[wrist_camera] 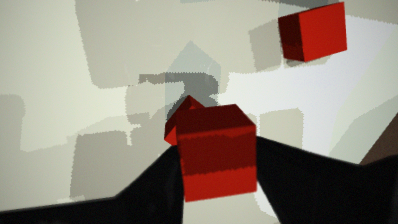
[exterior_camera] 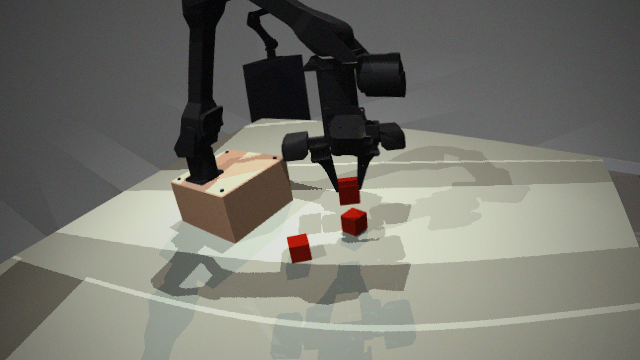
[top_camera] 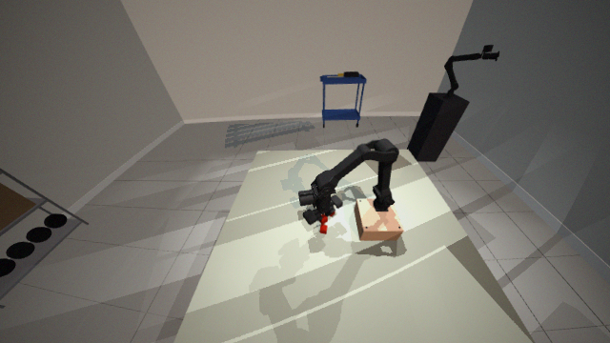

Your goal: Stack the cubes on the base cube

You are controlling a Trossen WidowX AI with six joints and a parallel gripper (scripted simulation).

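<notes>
A red cube (exterior_camera: 349,190) is clamped between the fingers of the gripper (exterior_camera: 348,181) and hangs above the counter (exterior_camera: 500,225). A second red cube (exterior_camera: 354,221) rests on the counter directly below it. A third red cube (exterior_camera: 299,248) sits nearer and to the left, apart. The arm's tan mounting block (exterior_camera: 235,195) stands further left.

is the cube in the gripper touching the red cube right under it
Apart. The exterior view shows the held cube, between the gripper fingers, with pale table visible between it and the cube below.
</notes>
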